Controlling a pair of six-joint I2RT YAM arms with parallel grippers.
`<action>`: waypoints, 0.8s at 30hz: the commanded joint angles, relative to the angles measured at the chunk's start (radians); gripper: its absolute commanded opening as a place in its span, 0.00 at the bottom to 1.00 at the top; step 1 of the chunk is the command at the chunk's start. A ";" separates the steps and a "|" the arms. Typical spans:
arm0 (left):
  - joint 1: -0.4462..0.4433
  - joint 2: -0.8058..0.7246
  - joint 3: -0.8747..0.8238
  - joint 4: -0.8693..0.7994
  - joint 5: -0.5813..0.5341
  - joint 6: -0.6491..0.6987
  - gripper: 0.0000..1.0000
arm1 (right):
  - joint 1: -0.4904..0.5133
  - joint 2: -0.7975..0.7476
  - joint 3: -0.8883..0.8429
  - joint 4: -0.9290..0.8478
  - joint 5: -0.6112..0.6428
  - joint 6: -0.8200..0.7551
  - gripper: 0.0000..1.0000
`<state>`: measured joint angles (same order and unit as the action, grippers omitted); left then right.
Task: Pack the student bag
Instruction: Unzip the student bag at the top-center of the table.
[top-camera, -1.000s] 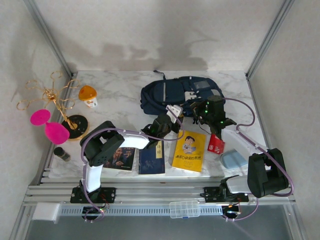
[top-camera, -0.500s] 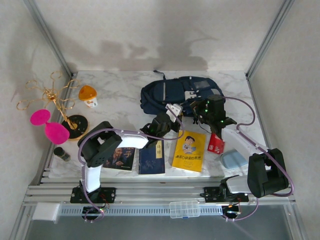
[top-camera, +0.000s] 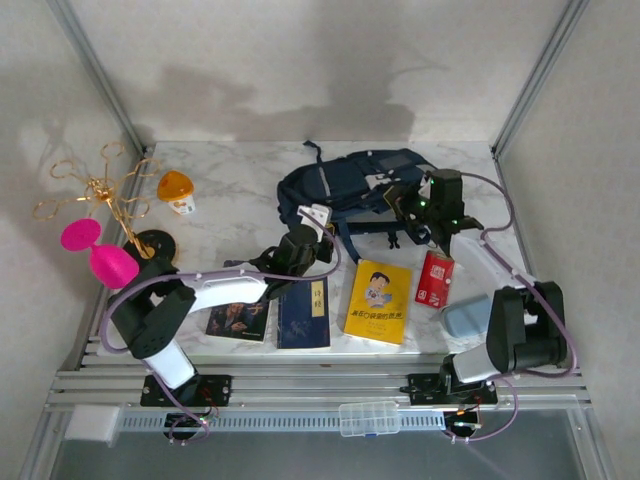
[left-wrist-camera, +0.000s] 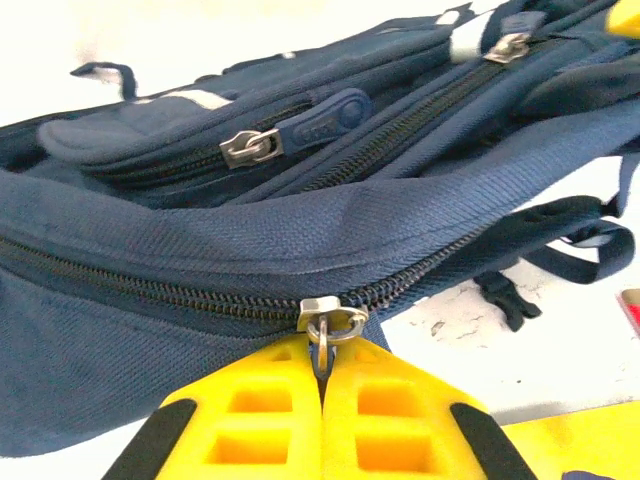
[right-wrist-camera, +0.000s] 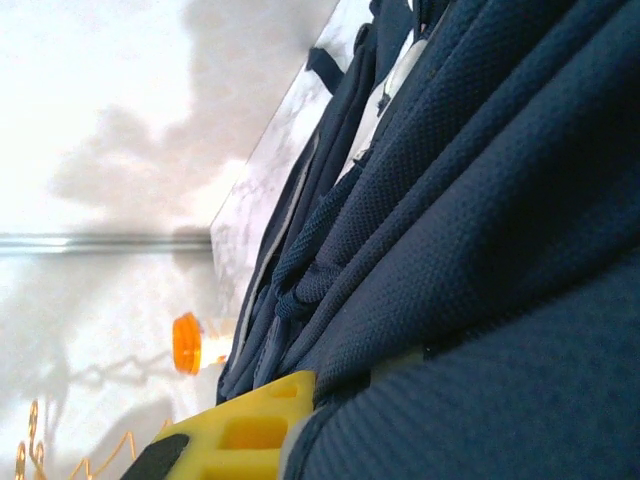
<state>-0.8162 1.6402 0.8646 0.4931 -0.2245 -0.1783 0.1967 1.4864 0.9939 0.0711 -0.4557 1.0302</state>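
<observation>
The student bag (top-camera: 350, 182), a navy-blue backpack, lies at the back middle of the marble table. In the left wrist view my left gripper (left-wrist-camera: 323, 348) is shut on the metal zipper pull (left-wrist-camera: 331, 322) of the bag's long front zipper, yellow fingers pressed together. From above, the left gripper (top-camera: 318, 228) sits at the bag's near left edge. My right gripper (top-camera: 432, 205) is at the bag's right side. In the right wrist view one yellow finger (right-wrist-camera: 240, 432) shows, with navy fabric (right-wrist-camera: 480, 300) pinched against it.
A yellow book (top-camera: 378, 300), a dark blue book (top-camera: 303, 312) and a dark book (top-camera: 238, 320) lie in front of the bag. A red box (top-camera: 432, 278) and a light blue case (top-camera: 465, 318) lie right. An orange-capped jar (top-camera: 176, 190), gold stand (top-camera: 105, 195) and pink pieces (top-camera: 98, 252) are left.
The left gripper closed on the zipper pull and moved left with it. The right gripper moved up and slightly back with the bag's edge, uncovering the red box.
</observation>
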 joint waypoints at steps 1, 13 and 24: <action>-0.004 -0.101 -0.031 -0.085 0.016 -0.093 0.00 | 0.018 0.095 0.134 0.100 -0.099 -0.089 0.08; -0.076 -0.027 0.105 -0.142 0.103 -0.239 0.00 | -0.041 0.118 0.188 -0.175 0.012 -0.187 0.84; -0.087 0.042 0.171 -0.127 0.118 -0.245 0.00 | 0.143 0.007 -0.183 0.117 0.001 0.159 0.98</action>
<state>-0.8932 1.6859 0.9939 0.2790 -0.1246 -0.4034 0.3000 1.4429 0.8387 0.0483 -0.4572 1.0428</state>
